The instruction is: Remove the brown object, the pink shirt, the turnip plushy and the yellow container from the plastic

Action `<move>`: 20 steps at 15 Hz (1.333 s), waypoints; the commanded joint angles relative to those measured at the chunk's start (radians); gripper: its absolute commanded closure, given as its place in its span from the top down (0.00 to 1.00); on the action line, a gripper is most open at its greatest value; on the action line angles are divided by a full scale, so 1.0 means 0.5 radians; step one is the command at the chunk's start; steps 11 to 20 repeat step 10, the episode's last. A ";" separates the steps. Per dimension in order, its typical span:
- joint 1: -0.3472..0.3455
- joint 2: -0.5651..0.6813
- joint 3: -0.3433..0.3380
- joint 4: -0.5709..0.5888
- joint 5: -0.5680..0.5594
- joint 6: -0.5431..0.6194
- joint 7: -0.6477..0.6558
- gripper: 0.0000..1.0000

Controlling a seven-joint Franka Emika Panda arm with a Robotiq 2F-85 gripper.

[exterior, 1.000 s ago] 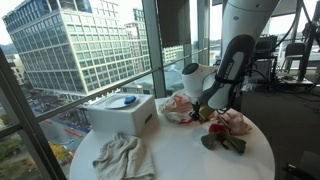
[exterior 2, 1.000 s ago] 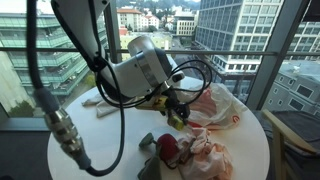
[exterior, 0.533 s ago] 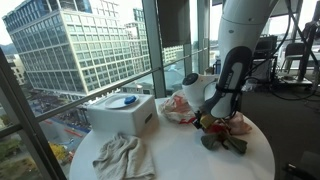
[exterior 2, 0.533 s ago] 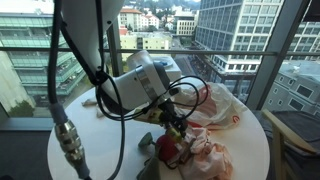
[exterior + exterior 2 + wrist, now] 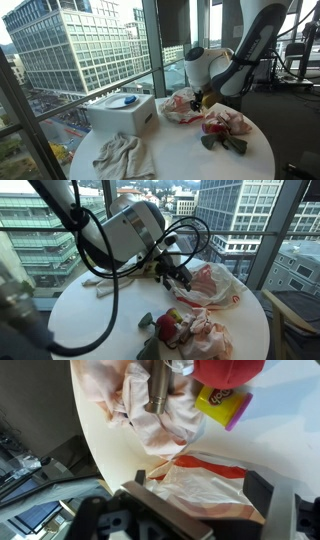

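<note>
The crumpled white and red plastic bag (image 5: 178, 106) (image 5: 212, 284) lies at the table's window side. My gripper (image 5: 201, 99) (image 5: 181, 276) hovers just above it, open and empty. In the wrist view the plastic (image 5: 205, 485) fills the gap between the spread fingers (image 5: 262, 488). Beside the bag lies a pile: the red turnip plushy (image 5: 222, 127) (image 5: 168, 330) (image 5: 228, 369) with dark green leaves, the pale pink shirt (image 5: 205, 336) (image 5: 140, 410), the yellow container (image 5: 223, 405) and a brown stick-like object (image 5: 158, 388) resting on the shirt.
A white box (image 5: 121, 113) with a blue item on top stands near the window. A grey-white cloth (image 5: 122, 156) lies at the round table's front edge (image 5: 170, 165). Glass walls and a railing surround the table.
The gripper has opened and lifted off the pile by the turnip plushy. The yellow container now lies on the table.
</note>
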 commanded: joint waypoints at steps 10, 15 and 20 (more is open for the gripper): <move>-0.707 -0.736 0.834 -0.486 0.667 -0.378 -0.637 1.00; -0.707 -0.736 0.834 -0.486 0.667 -0.378 -0.637 1.00; -0.707 -0.736 0.834 -0.486 0.667 -0.378 -0.637 1.00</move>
